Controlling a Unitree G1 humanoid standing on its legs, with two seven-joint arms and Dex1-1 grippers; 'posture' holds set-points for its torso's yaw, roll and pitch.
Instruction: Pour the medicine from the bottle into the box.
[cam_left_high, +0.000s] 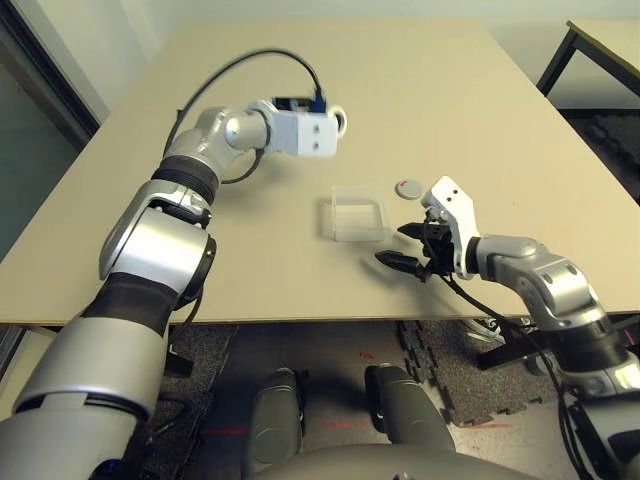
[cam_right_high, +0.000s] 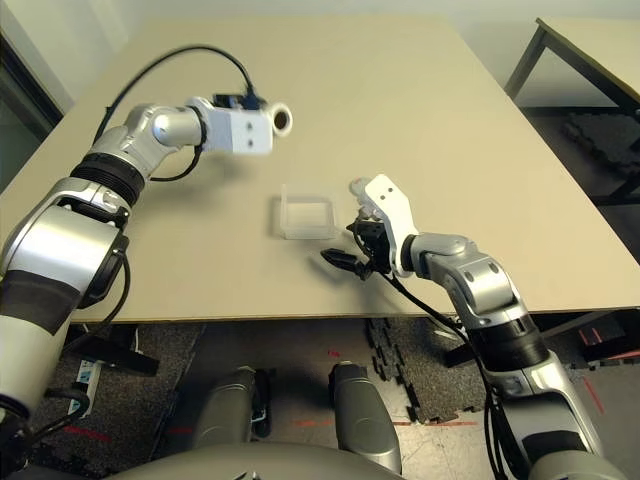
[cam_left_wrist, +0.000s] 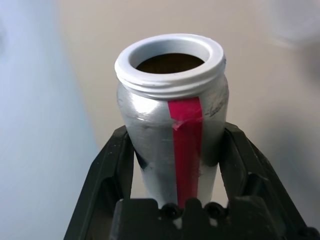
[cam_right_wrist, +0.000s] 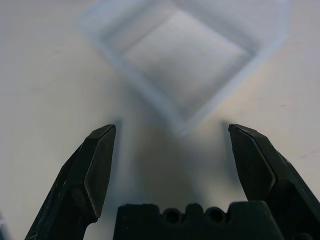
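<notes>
The left gripper (cam_left_wrist: 172, 165) clamped the bottle (cam_left_wrist: 172, 115), uncapped, its open mouth showing, held above the table (cam_left_high: 420, 90) well away from the box (cam_left_high: 356, 213). The right gripper (cam_right_wrist: 172, 145) hovered just beside the box, jaws wide apart and empty. A small grey cap (cam_left_high: 408, 188) lay near the box's far right corner.

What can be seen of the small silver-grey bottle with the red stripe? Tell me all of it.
The small silver-grey metal-looking cylindrical bottle has a red tape stripe down its side and a white threaded neck ring. Its mouth is open with no cap on, the inside dark. The left gripper is shut on its body, one black finger on each side. It is held in the air over the table, lying roughly sideways, mouth toward the robot's right, off to the left of the transparent square box.
</notes>
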